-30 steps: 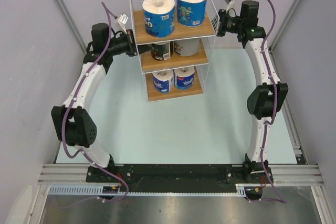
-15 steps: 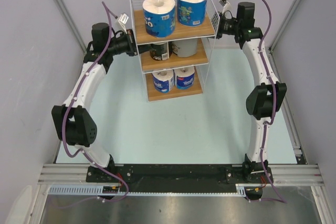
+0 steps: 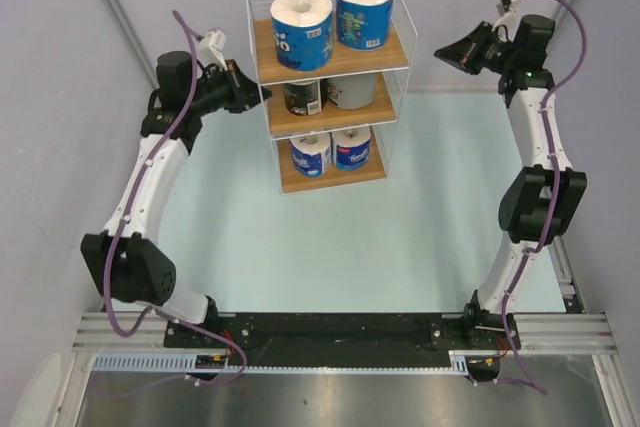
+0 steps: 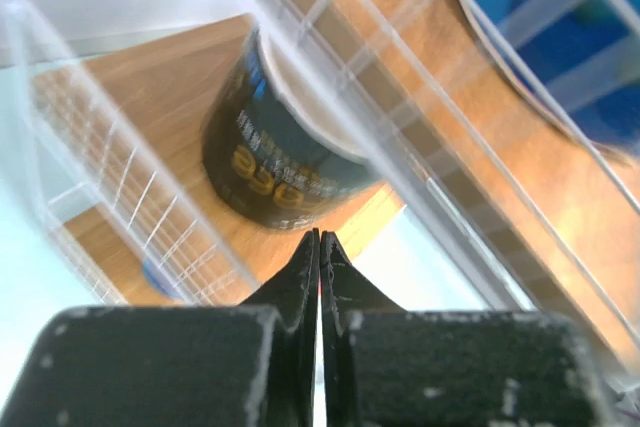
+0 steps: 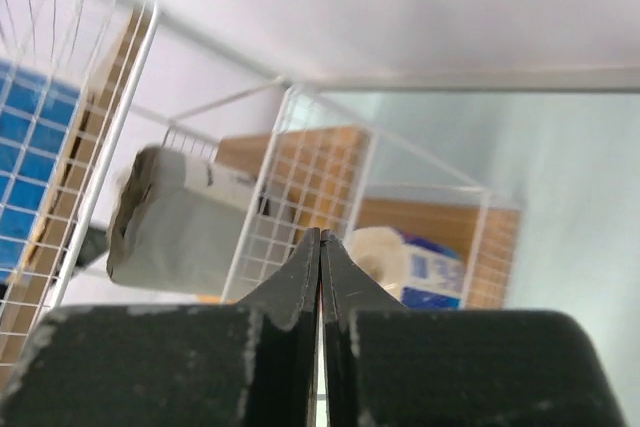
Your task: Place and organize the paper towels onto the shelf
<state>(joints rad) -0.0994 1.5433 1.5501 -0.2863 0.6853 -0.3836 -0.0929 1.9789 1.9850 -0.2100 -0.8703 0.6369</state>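
The shelf (image 3: 340, 65) stands at the back centre with paper towels on all three boards. Two blue-wrapped rolls (image 3: 301, 29) stand on top, a dark roll (image 3: 306, 97) and a grey roll (image 3: 354, 92) in the middle, and two blue rolls (image 3: 311, 154) at the bottom. My left gripper (image 3: 258, 99) is shut and empty, just outside the shelf's left side at middle-tier height. In the left wrist view its tip (image 4: 320, 237) points at the dark roll (image 4: 275, 162). My right gripper (image 3: 441, 51) is shut and empty, off the shelf's right side, facing the grey roll (image 5: 170, 222).
Grey walls close in behind and on both sides of the pale table (image 3: 380, 237). The shelf's white wire mesh (image 5: 300, 177) stands between my right gripper and the rolls. The arm bases sit on the black rail (image 3: 330, 332) at the near edge.
The right arm has swung out to the right, away from the shelf's top corner. The left arm has drawn back a little to the left. Both grippers stay shut.
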